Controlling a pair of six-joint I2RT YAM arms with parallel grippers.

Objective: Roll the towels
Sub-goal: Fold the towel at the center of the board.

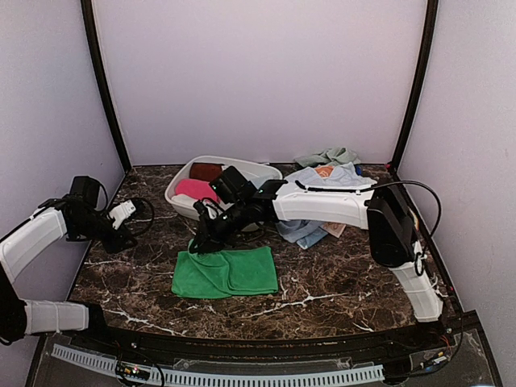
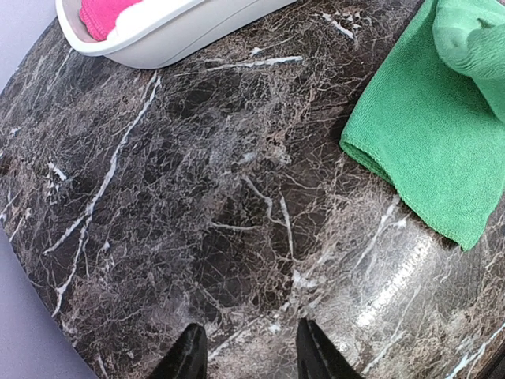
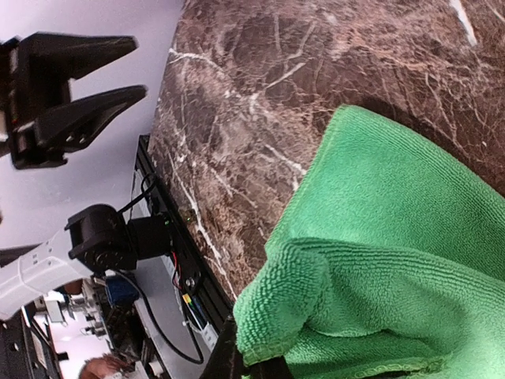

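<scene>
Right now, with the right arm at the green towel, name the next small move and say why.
Probably open the right fingers to let the pinched corner drop. The right fingers are shut on the raised far left corner of the green towel; the rest lies flat. The left fingers stand open, apart from it.

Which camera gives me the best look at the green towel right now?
Top external: the whole green towel shows, lying folded, its far corner at the right gripper. Left wrist catches only one folded edge. Right wrist is a close-up of the pinched corner, the rest cropped.
</scene>
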